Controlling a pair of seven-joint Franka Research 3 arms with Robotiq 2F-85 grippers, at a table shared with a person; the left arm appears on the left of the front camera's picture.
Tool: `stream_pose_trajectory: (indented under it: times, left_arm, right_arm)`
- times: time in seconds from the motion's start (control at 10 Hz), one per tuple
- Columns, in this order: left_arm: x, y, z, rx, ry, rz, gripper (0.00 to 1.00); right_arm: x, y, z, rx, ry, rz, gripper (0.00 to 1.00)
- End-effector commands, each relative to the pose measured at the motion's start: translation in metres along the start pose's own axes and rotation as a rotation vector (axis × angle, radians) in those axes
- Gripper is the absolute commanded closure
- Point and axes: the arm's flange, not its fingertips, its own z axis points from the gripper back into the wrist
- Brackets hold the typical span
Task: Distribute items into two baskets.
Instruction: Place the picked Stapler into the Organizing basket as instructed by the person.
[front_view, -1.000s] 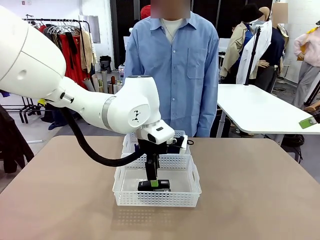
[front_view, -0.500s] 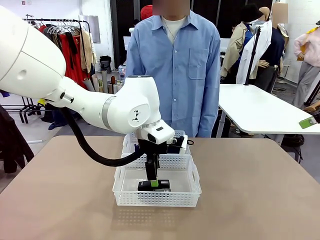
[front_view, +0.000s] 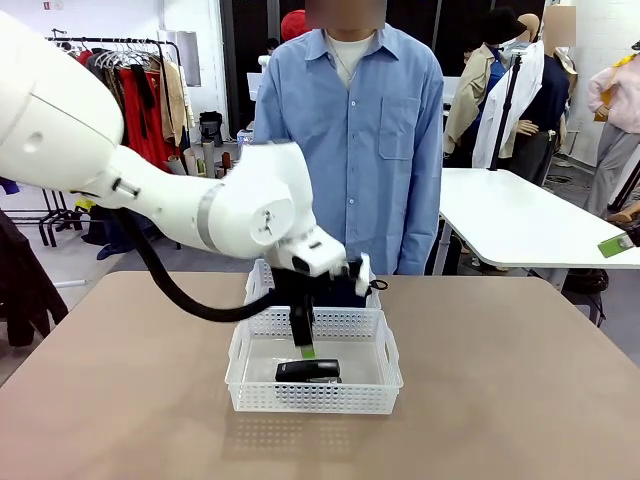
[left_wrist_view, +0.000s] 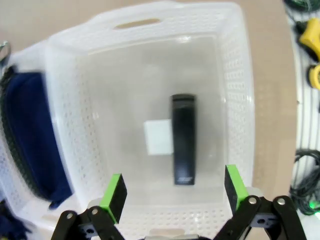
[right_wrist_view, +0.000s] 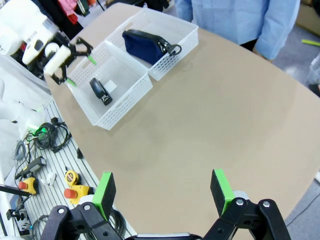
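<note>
A black stapler (front_view: 308, 371) lies flat in the near white basket (front_view: 314, 399), beside a small white label (left_wrist_view: 158, 137). My left gripper (front_view: 305, 350) hangs just above the stapler (left_wrist_view: 183, 146), open, green pads (left_wrist_view: 114, 196) to either side and apart from it. The navy zip pouch (left_wrist_view: 30, 135) lies in the far basket (front_view: 258, 285), right behind the near one. My right gripper (right_wrist_view: 162, 192) is open and holds nothing, high over bare tabletop. It looks down on the near basket (right_wrist_view: 125, 97), the stapler (right_wrist_view: 100, 91) and the pouch (right_wrist_view: 146, 46).
A person in a blue shirt (front_view: 345, 130) stands at the far edge, hands out of sight. Bare tabletop (front_view: 500, 380) spreads on both sides of the baskets. Cables and yellow tools (right_wrist_view: 45, 135) lie beyond the table's edge. A white table (front_view: 520, 220) stands farther right.
My left gripper has risen off the stapler, which stays lying in the near basket. The arm's wrist has swung a little to the left and up.
</note>
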Motion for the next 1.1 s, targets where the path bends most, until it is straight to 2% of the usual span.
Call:
stream_pose_trajectory:
  times: [0.0,0.2,0.5,0.8,1.0]
  left_arm:
    - [-0.025,0.006,0.06,0.1,-0.047,0.133,0.0]
    - [-0.068,0.013,0.116,0.162,-0.059,0.252,0.0]
    - [-0.146,-0.016,0.187,0.291,-0.13,0.429,0.0]
    - [-0.222,-0.048,0.22,0.372,-0.233,0.574,0.0]
    - [-0.257,-0.063,0.225,0.409,-0.295,0.642,0.0]
  right_arm:
    - [0.0,0.0,0.001,-0.002,0.002,0.003,0.0]
    - [0.0,0.0,0.001,-0.002,0.002,0.003,0.0]
    - [0.0,0.0,0.001,-0.002,0.002,0.003,0.0]
    - [0.0,0.0,0.001,-0.002,0.002,0.003,0.0]
    - [0.0,0.0,0.001,-0.002,0.002,0.003,0.0]
